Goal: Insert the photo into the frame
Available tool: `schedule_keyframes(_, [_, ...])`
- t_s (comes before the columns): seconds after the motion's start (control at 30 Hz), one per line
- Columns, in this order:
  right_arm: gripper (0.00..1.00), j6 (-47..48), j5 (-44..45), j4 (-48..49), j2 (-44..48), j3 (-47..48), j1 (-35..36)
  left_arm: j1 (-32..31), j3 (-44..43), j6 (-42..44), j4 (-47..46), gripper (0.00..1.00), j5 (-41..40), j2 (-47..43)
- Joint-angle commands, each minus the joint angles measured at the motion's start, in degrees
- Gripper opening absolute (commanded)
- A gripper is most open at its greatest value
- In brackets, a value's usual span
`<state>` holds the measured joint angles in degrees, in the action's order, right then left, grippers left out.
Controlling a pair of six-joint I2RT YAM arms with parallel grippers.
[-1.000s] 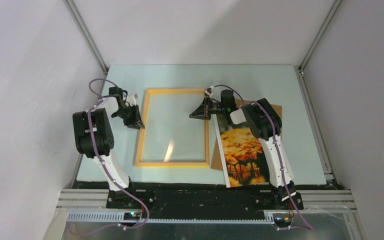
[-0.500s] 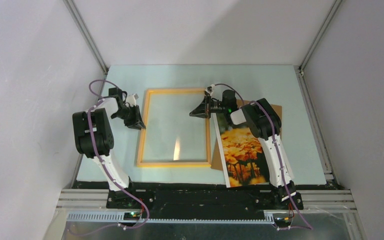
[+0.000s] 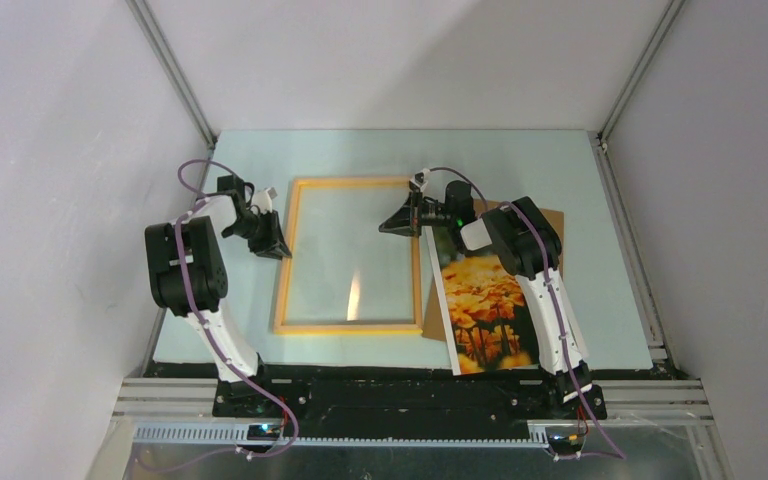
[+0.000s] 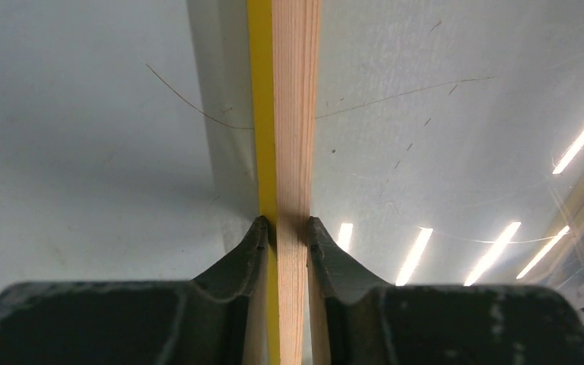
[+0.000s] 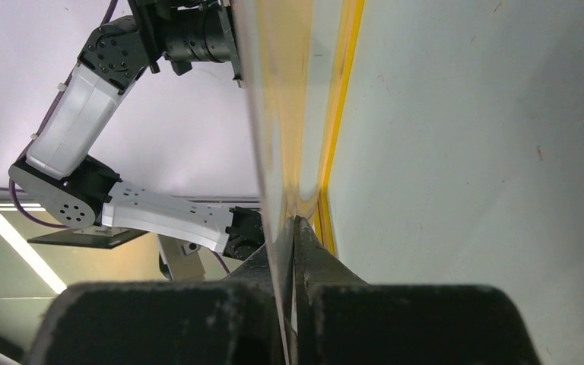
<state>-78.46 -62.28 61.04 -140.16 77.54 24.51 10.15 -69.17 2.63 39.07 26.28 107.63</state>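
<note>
The frame [image 3: 348,326] is a thin yellow-orange wooden rectangle lying at the table's middle. A clear glossy pane [image 3: 352,262] fills it. My left gripper [image 3: 272,246] is shut on the frame's left rail, and the left wrist view shows the jaws [image 4: 285,224] pinching the wooden rail [image 4: 295,114]. My right gripper [image 3: 392,226] reaches over the right rail, shut on the edge of the thin pane [image 5: 272,114], with its tips [image 5: 293,225] closed on it. The photo [image 3: 485,310], orange flowers with a white border, lies right of the frame, partly under my right arm.
A plain brown backing board [image 3: 552,222] lies under the photo, at the right of the table. The pale blue table top [image 3: 520,160] is bounded by metal posts and white walls at the back and sides.
From one second ago to half a second ago the frame and pane shifted slightly right and away, both grippers moving with them. Nothing has visibly moved since.
</note>
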Motion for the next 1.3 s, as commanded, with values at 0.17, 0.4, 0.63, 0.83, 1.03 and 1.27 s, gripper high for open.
schedule_keyframes(0.17, [0.00,1.67,-1.10,2.15,0.12,1.11,0.13,-0.19,0.30,0.37,-0.20,0.00,6.43,-1.65])
schedule_keyframes(0.4, [0.00,6.94,0.24,-4.99,1.37,0.65,0.09,-0.13,0.39,0.40,-0.16,0.00,6.89,-1.69])
schedule_keyframes(0.63, [0.00,13.48,2.62,-15.36,3.10,0.25,0.55,-0.14,0.44,0.37,-0.22,0.00,7.43,-1.64])
schedule_keyframes(0.83, [0.00,19.03,5.14,-24.45,4.31,0.42,0.90,-0.15,0.48,0.38,-0.21,0.04,7.61,-1.55])
schedule_keyframes(1.03, [0.00,21.67,6.73,-29.21,4.68,1.37,1.10,-0.11,0.44,0.37,-0.16,0.12,7.47,-1.60])
schedule_keyframes(1.27, [0.00,23.71,7.46,-33.45,3.85,4.48,1.73,-0.14,0.53,0.27,-0.16,0.22,7.29,-1.55])
